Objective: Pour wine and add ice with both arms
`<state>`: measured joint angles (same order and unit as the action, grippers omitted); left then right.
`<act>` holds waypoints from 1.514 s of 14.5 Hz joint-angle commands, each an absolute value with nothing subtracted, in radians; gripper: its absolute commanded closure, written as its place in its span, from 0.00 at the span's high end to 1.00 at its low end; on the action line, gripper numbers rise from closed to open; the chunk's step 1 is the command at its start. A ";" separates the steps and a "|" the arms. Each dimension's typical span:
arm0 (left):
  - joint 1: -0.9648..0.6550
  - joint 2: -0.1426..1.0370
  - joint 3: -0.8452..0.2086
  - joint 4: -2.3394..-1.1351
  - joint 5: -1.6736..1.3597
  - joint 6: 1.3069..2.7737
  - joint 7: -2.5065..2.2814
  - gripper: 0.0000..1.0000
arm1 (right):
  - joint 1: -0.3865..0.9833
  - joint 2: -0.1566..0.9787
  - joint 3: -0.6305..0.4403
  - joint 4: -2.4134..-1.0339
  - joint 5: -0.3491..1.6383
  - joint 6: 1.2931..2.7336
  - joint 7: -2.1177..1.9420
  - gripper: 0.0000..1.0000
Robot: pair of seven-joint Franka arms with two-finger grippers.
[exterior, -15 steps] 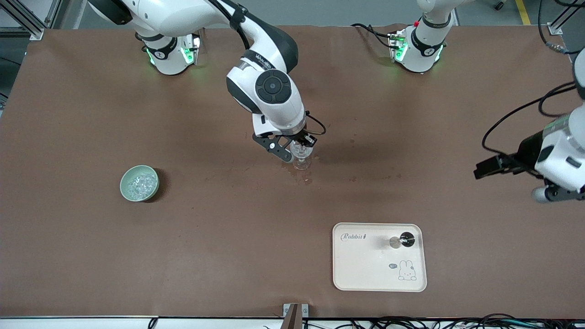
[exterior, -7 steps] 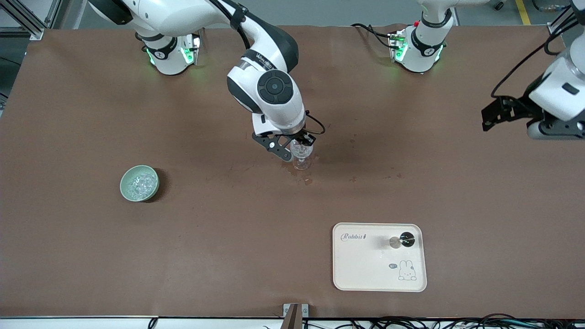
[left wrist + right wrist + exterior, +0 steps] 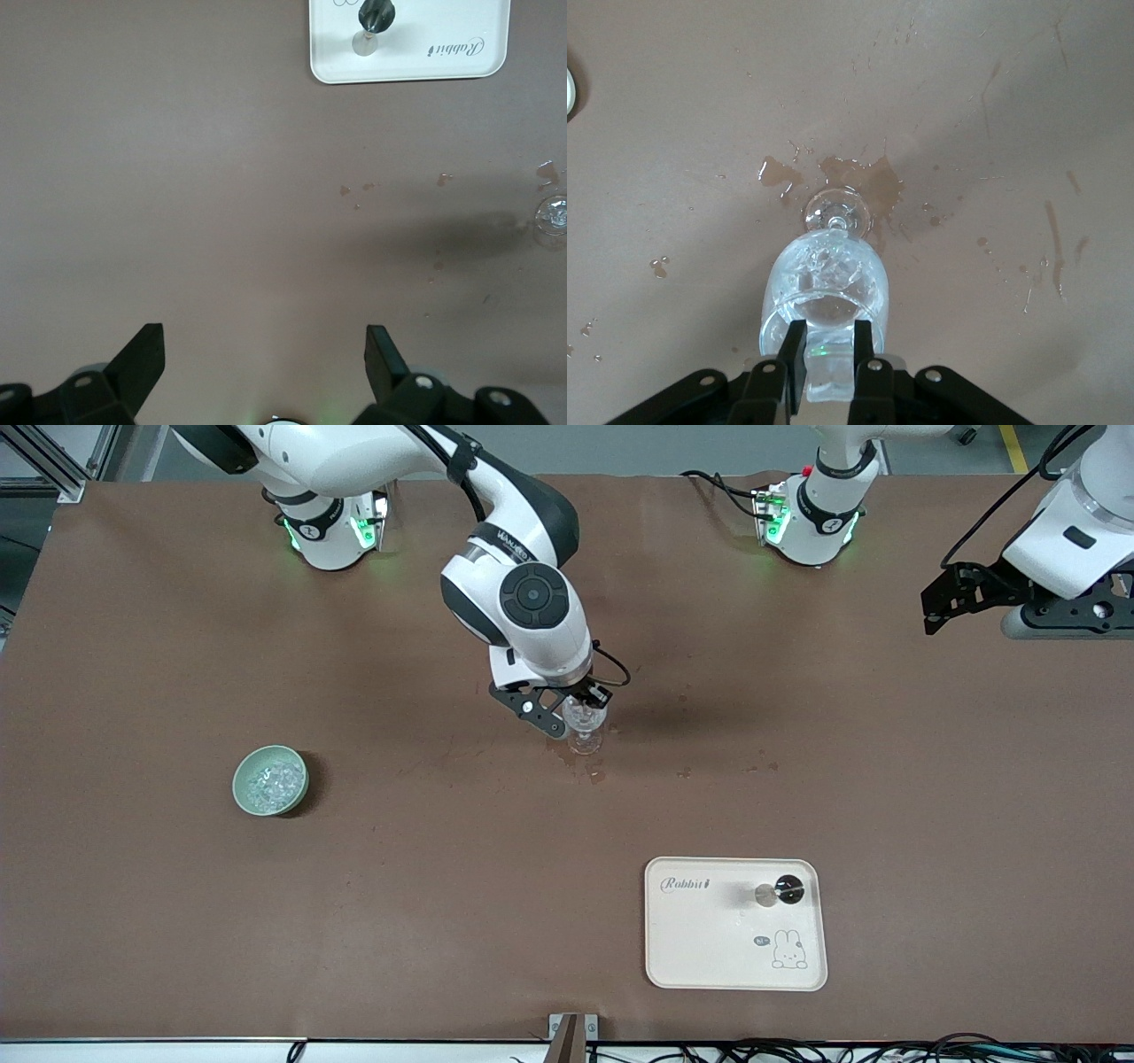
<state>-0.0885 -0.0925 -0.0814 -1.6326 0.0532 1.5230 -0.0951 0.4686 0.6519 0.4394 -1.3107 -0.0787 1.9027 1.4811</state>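
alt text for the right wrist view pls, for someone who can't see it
The right gripper is partly open over the rim of a clear stemmed glass holding ice, its two black fingers side by side. The glass stands on a brown table, with wet spill marks around its foot.

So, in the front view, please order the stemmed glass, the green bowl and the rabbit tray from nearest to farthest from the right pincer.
1. Stemmed glass: right at the right pincer, mid-table.
2. Rabbit tray: nearer the front camera, toward the left arm's end.
3. Green bowl of ice: toward the right arm's end. Its gap is only slightly larger than the tray's, so ranks 2 and 3 are close.
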 commanded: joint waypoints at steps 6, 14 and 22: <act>-0.075 -0.115 -0.074 -1.652 -0.015 1.548 -0.081 1.00 | 0.463 0.652 0.445 -1.287 -0.104 1.888 1.482 1.00; -0.071 -0.109 -0.071 -1.651 0.002 1.574 -0.104 1.00 | 0.284 0.424 0.434 -1.295 -0.365 1.852 1.337 1.00; -0.069 -0.103 -0.078 -1.637 0.035 1.569 -0.138 1.00 | -0.023 0.209 0.420 -1.342 -0.347 1.571 0.800 1.00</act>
